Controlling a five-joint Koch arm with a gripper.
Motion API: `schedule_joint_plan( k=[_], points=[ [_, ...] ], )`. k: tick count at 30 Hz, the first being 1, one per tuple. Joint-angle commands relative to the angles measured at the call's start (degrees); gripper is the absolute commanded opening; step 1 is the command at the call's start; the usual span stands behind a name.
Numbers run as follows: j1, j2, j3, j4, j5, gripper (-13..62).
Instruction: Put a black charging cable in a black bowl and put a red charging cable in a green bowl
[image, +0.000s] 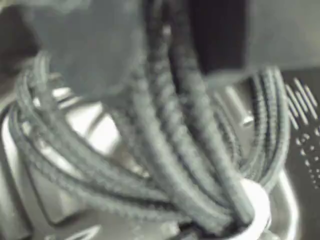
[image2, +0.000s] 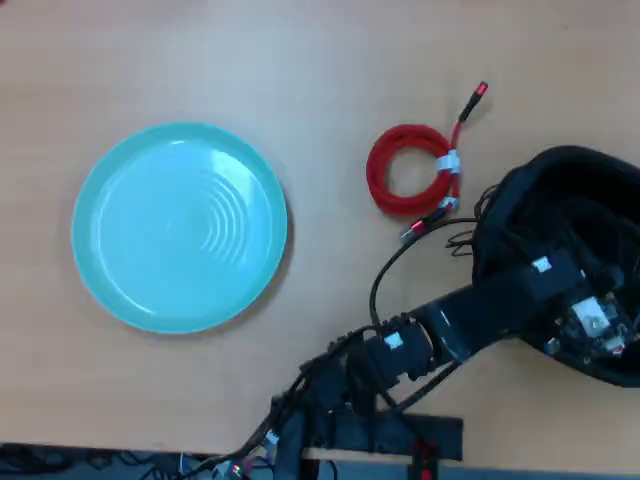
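- Pale wooden tabletop (image2: 330, 70), seen from overhead; my arm (image2: 470, 315) reaches across it from the near edge toward the right.
- Gripper (image2: 590, 325): over the black bowl (image2: 560, 175) at the overhead view's right edge. Whether the fingers are parted or pressed together, I cannot tell; the wrist view is blurred and their tips are not distinct.
- Black charging cable (image: 175, 165): bunched strands fill the wrist view right under the gripper, bound by a white tie (image: 257, 200), hanging over the bowl's dark interior.
- Red charging cable (image2: 412, 168): round coil on the table, just left of the black bowl and up-left of the gripper, one plug end pointing up-right.
- Green bowl (image2: 110, 200): far left of the gripper, well apart from both cables.
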Motion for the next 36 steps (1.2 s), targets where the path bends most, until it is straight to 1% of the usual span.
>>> schedule_joint_plan(
  k=[1, 3, 8, 11, 19, 26, 29, 34, 36],
  points=[
    [0.44, 0.97, -11.25, -0.79, -0.26, -4.1],
    [0.44, 0.97, -11.16, -0.44, 0.00, 0.4],
    [0.35, 0.97, -11.07, -0.44, 0.18, 16.8],
    [0.00, 0.88, -11.25, -0.62, 0.18, 24.3],
    [-0.26, 1.41, -11.07, -0.35, 0.62, 33.6],
    [0.09, 1.05, -10.55, 0.00, 3.87, 47.3],
    [0.44, 1.41, -11.25, 2.20, 2.72, 51.2],
    [0.79, 2.29, -11.95, 5.54, -1.58, 54.6],
    [1.32, 6.50, -11.95, 7.73, -1.76, 54.5]
  ],
)
